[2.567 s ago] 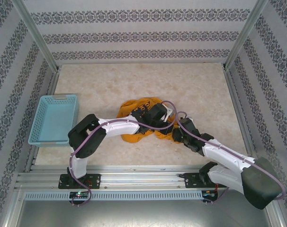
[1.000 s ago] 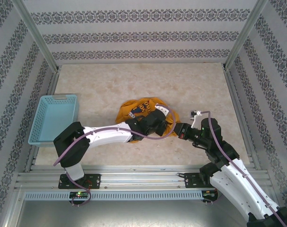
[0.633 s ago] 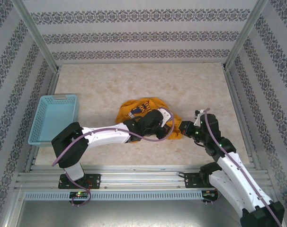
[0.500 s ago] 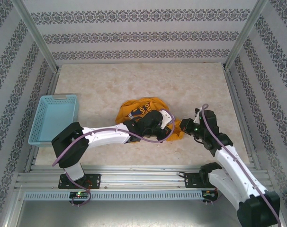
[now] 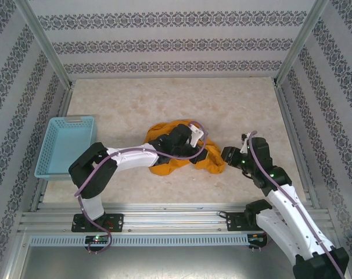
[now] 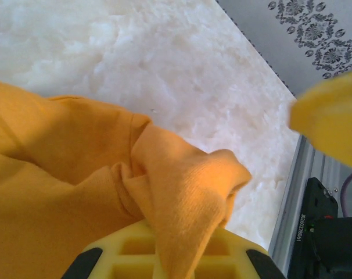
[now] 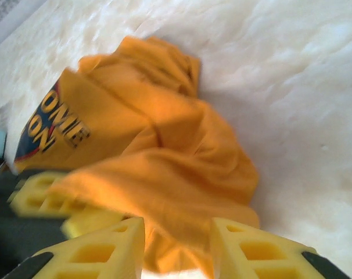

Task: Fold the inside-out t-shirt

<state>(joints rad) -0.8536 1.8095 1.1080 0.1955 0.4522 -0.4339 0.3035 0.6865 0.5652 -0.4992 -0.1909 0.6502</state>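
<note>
The inside-out t-shirt (image 5: pixel 175 163) lies crumpled in the middle of the table, mustard orange. Its dark emblem with cream lettering (image 7: pixel 48 131) faces up on its far left part in the right wrist view. My left gripper (image 5: pixel 199 150) reaches over the shirt from the left and is shut on a fold of orange fabric (image 6: pixel 182 192), which drapes over its lower yellow finger (image 6: pixel 129 258). My right gripper (image 5: pixel 227 155) sits at the shirt's right edge. Its yellow fingers (image 7: pixel 100 247) stand apart with loose fabric (image 7: pixel 176 197) lying between them.
A light blue basket (image 5: pixel 55 168) stands at the table's left edge. Metal frame posts (image 5: pixel 295 43) and patterned walls enclose the table. Bare marble tabletop (image 5: pixel 164 99) lies beyond the shirt and to its right.
The right gripper's fingers have opened at the shirt's right edge. The left gripper stayed shut on the fabric and rose a little, and the left arm now hides the emblem from the top camera.
</note>
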